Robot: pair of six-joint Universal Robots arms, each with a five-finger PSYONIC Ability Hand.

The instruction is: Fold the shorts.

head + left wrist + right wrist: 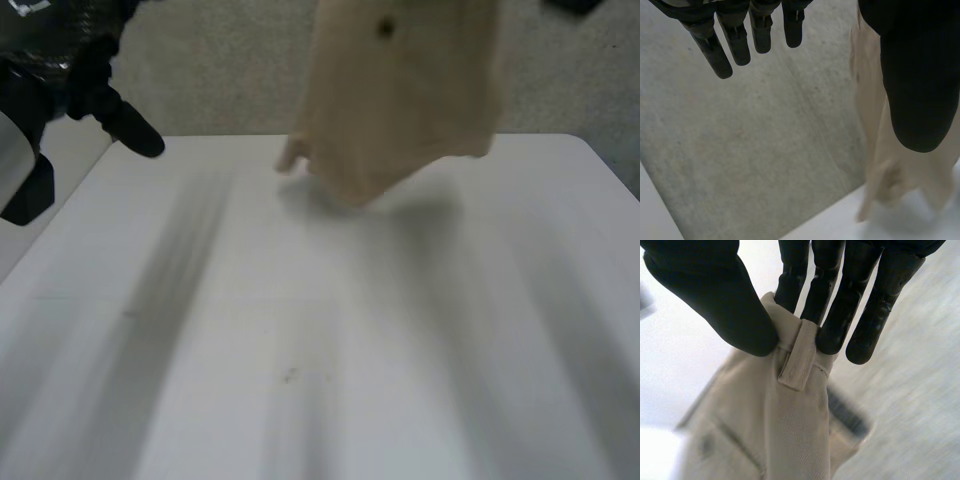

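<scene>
Above the far edge of the white table [330, 330], head view: beige shorts [400, 90] hanging, lower hem close over the surface; left hand [100, 95] off at the table's left side, apart from the cloth.

Left wrist view: fingers [735, 40] straight, holding nothing, over grey floor [740, 150]; shorts hang beyond the thumb.

Right wrist view: right hand [705, 285] pinches the waistband at a belt loop [797, 362] between thumb and fingers; cloth hangs below.

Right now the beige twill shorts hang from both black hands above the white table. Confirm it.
Not both. Only the right hand pinches the beige twill shorts at the waistband, by a belt loop, as the right wrist view shows. The left hand is open and empty in the left wrist view. The shorts do hang above the white table.
</scene>
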